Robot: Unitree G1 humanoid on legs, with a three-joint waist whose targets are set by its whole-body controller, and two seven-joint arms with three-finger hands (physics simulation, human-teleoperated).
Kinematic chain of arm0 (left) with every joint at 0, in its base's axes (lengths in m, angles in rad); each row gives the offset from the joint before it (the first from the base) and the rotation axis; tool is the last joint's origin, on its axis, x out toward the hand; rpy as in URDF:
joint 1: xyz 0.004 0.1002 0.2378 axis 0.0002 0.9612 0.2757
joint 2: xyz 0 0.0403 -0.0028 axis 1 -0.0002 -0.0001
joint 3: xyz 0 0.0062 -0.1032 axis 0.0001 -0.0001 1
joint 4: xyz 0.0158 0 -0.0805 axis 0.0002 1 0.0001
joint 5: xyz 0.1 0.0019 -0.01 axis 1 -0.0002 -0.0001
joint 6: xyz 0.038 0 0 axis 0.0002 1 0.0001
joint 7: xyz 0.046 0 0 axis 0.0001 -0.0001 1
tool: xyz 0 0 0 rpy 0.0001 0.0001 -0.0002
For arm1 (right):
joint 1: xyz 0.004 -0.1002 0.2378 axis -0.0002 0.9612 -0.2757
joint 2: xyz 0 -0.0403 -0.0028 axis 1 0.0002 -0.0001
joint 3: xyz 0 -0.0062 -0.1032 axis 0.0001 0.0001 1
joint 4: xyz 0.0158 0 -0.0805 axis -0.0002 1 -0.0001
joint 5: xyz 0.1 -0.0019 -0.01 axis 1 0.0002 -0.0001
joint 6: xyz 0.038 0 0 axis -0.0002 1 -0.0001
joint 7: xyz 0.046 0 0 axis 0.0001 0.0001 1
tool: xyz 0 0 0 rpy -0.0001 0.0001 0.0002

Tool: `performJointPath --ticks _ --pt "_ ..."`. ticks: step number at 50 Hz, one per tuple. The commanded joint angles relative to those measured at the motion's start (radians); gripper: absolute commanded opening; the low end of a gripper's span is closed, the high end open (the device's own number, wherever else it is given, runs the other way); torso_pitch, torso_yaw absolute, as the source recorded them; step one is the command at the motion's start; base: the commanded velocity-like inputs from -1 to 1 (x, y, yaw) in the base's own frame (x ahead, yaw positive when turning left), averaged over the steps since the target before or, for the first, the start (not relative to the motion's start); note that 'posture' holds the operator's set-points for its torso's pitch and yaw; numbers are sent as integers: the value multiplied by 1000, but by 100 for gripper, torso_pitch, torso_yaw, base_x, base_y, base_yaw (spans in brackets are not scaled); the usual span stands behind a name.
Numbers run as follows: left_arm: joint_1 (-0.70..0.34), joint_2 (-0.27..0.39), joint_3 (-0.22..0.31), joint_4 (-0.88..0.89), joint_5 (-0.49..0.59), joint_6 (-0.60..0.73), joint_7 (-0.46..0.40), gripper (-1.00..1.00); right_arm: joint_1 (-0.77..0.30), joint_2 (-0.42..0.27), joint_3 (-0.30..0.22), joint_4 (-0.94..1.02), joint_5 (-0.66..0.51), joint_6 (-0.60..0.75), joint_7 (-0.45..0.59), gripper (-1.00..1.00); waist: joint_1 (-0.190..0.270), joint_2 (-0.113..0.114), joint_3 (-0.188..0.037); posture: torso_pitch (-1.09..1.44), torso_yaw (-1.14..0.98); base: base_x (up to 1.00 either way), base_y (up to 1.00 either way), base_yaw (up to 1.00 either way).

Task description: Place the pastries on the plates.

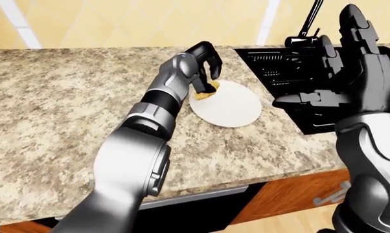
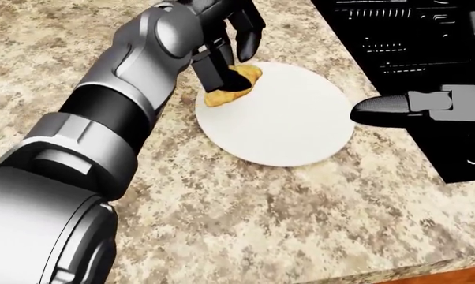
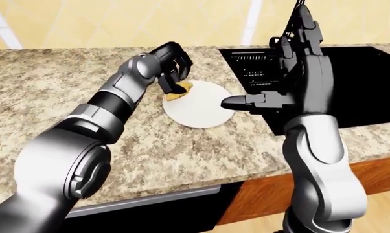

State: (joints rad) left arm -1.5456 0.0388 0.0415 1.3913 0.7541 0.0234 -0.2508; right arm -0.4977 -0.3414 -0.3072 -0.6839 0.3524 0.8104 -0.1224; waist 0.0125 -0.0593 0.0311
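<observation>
A speckled granite counter (image 2: 245, 219) adjoins a black sink (image 2: 411, 53).
</observation>
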Motion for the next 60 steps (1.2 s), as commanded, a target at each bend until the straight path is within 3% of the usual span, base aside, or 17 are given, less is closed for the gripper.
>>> performJointPath --ticks 1,16,18,19,20,21,35,41,47,48,50,52,53,55,60 --pt "-40 2 2 -39 0 -22 9 -100 -20 -15 -19 -21 -1 -33 -1 100 0 -4 -28 0 0 0 0 0" --pt "-14 -65 1 -30 24 -52 -1 -100 15 -24 -42 -39 22 -40 -5 100 1 -12 -29 0 0 0 0 0" --pt "-13 -67 4 -30 25 -54 2 -67 18 -25 -50 -42 29 -38 -6 100 1 -13 -29 0 0 0 0 0" --pt "-11 -68 3 -30 27 -56 2 -9 20 -26 -50 -44 30 -38 -6 100 2 -13 -29 0 0 0 0 0" --pt "-11 -69 3 -30 29 -55 1 4 23 -26 -50 -45 31 -39 -7 100 2 -14 -29 0 0 0 0 0" --pt "-13 -69 5 -30 28 -55 0 100 25 -26 -49 -44 30 -42 -7 100 1 -14 -29 0 0 0 0 0" --pt "-61 -37 20 -37 6 -54 27 100 21 -16 -28 -32 17 -53 -9 100 1 -13 -26 0 0 0 0 0" --pt "-97 13 79 -51 -103 -30 42 100 -7 -5 -3 -13 4 -47 -18 100 -1 -8 -25 0 0 0 0 0" --pt "-140 77 71 -71 -175 -7 71 100 -53 5 18 16 -2 -8 -55 100 -2 -1 -23 0 0 0 0 0" --pt "-145 86 64 -74 -178 -7 75 100 -62 3 24 16 -5 -2 -58 100 -1 5 -39 0 0 0 -8 0" --pt "-153 95 63 -80 -200 -4 73 100 -72 2 33 17 -9 13 -62 100 3 23 -24 0 0 -9 -25 0" --pt "-163 112 56 -88 -211 1 82 100 -79 2 38 18 -17 12 -61 100 2 80 -44 0 0 -26 -53 0" --pt "-167 121 53 -95 -218 8 78 100 -83 4 42 18 -20 15 -61 100 4 88 -49 0 0 -28 -34 0" --pt "-168 133 43 -111 -226 17 75 100 -91 5 41 20 -22 23 -61 100 -1 83 -57 0 0 -29 -36 0" --pt "-163 162 30 -158 -248 26 69 100 -99 9 50 27 -36 15 -53 100 -11 58 -39 0 0 -31 -39 0"
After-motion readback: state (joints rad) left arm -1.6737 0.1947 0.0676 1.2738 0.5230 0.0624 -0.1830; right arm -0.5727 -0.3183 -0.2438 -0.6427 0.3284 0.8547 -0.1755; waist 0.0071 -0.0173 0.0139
